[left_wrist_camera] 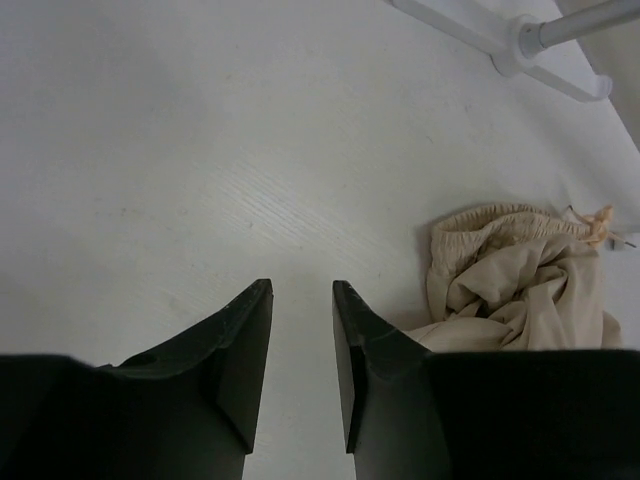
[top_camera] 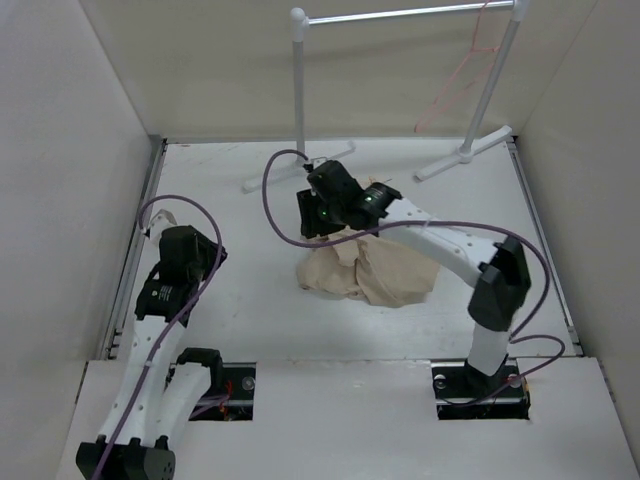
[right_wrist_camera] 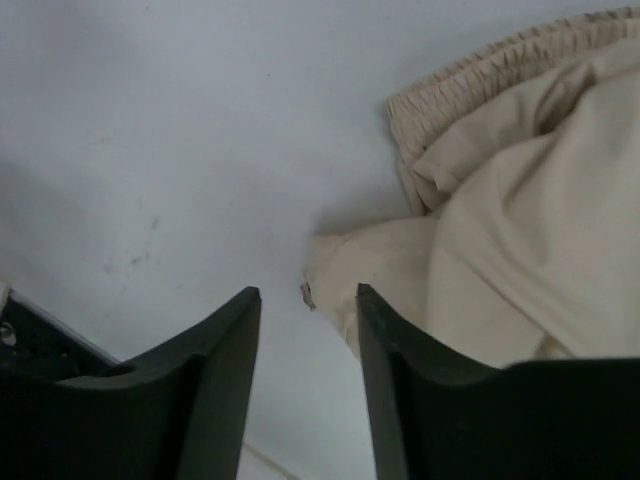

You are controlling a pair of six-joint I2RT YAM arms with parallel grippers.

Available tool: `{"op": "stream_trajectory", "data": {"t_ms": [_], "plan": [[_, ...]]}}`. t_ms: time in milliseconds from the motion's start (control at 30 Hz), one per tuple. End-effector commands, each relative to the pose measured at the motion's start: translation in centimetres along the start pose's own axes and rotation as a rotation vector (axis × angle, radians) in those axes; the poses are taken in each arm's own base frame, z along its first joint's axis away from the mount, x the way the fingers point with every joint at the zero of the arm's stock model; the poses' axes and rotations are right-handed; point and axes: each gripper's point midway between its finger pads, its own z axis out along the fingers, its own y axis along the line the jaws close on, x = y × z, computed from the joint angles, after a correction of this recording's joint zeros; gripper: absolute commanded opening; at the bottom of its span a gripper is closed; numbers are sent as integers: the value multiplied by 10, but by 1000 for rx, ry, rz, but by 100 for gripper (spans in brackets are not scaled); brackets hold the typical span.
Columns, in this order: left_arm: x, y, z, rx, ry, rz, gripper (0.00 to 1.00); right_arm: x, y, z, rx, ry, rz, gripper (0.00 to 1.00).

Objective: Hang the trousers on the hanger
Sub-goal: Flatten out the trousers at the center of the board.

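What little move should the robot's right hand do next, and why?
Probably lower the right gripper and close on the cloth corner just ahead of it. Its jaws stand open and empty at the edge of the crumpled trousers, which lie on the table, while the hanger hangs on the rail.

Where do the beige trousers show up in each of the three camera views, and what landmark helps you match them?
Top external: trousers bunched on the table, just right of centre.
Left wrist: lower right, crumpled.
Right wrist: fills the right side.
Shared landmark: the gathered waistband, clear in both wrist views, not discernible from above.
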Motion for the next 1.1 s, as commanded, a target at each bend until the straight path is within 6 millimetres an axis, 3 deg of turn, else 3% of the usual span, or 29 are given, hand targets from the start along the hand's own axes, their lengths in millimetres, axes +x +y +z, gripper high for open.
{"op": "stream_trajectory", "data": {"t_ms": [0, 100, 233, 367, 500, 567, 633, 733, 800, 867, 967, 1000, 1067], "plan": [[8, 3, -7, 25, 13, -67, 33, -13, 6, 40, -10, 16, -88, 52], [21, 11, -7, 17, 62, -66, 40, -10, -23, 84, 104, 60, -92, 62], [38, 25, -6, -15, 106, -94, 51, -12, -55, 124, 229, 90, -120, 68], [52, 41, -7, -51, 125, -127, 55, -9, -82, 149, 337, 116, -107, 69], [62, 52, -7, -78, 141, -149, 56, 8, -86, 163, 359, 192, -107, 69], [62, 56, -8, -91, 134, -164, 57, 18, -88, 168, 369, 228, -89, 60], [60, 59, -8, -100, 128, -173, 57, 27, -88, 171, 368, 258, -77, 39], [56, 56, -7, -99, 120, -180, 57, 22, -84, 170, 360, 247, -58, 9], [52, 55, -7, -99, 109, -181, 57, 0, -72, 155, 336, 187, -29, 2], [47, 53, -6, -99, 97, -187, 57, -42, -46, 120, 268, 65, -9, 1], [40, 47, -3, -93, 86, -190, 58, -108, 7, 41, 109, -157, 13, 2], [37, 43, -1, -87, 81, -193, 59, -135, 32, -3, 18, -256, 21, 3], [30, 39, 2, -85, 66, -199, 59, -162, 60, -65, -102, -367, 44, 4]]}}
